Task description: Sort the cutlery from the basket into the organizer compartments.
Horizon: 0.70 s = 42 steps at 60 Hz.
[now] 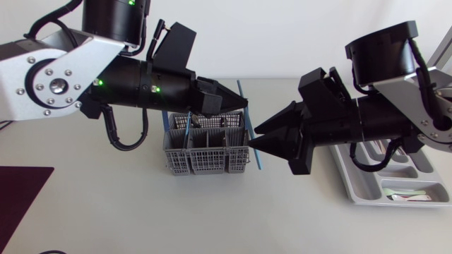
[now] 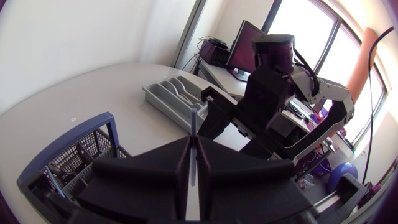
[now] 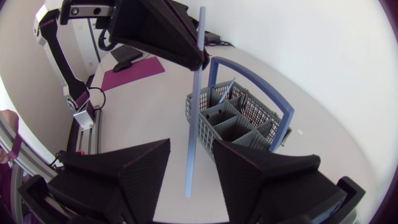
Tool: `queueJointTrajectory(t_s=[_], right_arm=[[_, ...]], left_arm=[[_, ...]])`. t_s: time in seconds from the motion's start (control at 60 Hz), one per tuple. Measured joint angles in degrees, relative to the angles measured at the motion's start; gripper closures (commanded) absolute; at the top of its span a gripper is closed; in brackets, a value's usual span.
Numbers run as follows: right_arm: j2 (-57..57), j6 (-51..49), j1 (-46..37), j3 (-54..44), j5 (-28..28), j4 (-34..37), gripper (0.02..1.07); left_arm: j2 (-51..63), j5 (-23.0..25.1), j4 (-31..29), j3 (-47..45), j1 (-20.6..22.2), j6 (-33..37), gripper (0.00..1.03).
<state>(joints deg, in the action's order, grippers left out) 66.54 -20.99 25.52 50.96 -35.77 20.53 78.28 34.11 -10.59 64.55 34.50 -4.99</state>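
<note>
Between the two pincers, above the bench (image 1: 127,212), a slim blue utensil (image 3: 194,112) hangs almost upright. The left pincer (image 1: 240,104) is clenched on it near its upper end. The right pincer (image 1: 253,137) stands released, with one finger on either side of the shaft lower down and neither touching it. This looks like a hand-over caught midway, before the right side has taken hold. I cannot tell which kind of utensil it is.

Just below and beside them is the grey basket (image 1: 208,159) with its blue handle. At least one more piece (image 1: 185,125) still stands in a far cell, so the emptying is not finished.

Well apart, under the right arm, lies the organizer (image 1: 351,185). A few pale pieces (image 1: 413,196) already rest in one of its compartments. The sorting seems underway, with the blue utensil and the basket's remainder still to be placed.
</note>
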Motion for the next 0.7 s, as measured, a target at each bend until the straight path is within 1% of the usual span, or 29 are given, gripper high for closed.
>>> queueJointTrajectory(t_s=[0.133,0.183,0.25,0.3,0.467,0.633,0.7], right_arm=[[0.87,0.02,0.02,0.48,-0.02,-0.66,0.72],[1.05,0.02,0.04,0.48,0.0,-1.07,0.79],[1.33,0.02,0.13,0.5,-0.02,-1.31,0.83],[1.55,0.02,0.28,0.5,-0.02,-1.49,0.85],[2.29,0.02,0.68,0.59,-0.02,-1.53,0.88],[3.3,0.02,1.38,0.63,-0.02,-1.55,1.0],[3.56,0.09,1.44,0.72,-0.02,-1.51,1.01]], left_arm=[[0.04,0.2,-0.04,0.24,-0.2,-0.2,1.0],[0.04,0.2,-0.07,0.35,-0.28,-0.42,1.0],[0.04,0.2,-0.07,0.39,-0.39,-0.61,1.0],[0.04,0.2,-0.07,0.39,-0.39,-0.61,1.0],[0.07,0.42,-0.09,0.44,-0.46,-0.63,1.0],[0.13,1.29,-0.13,0.44,-1.14,-1.05,1.0],[0.13,1.49,-0.31,0.44,-1.36,-1.05,1.0]])
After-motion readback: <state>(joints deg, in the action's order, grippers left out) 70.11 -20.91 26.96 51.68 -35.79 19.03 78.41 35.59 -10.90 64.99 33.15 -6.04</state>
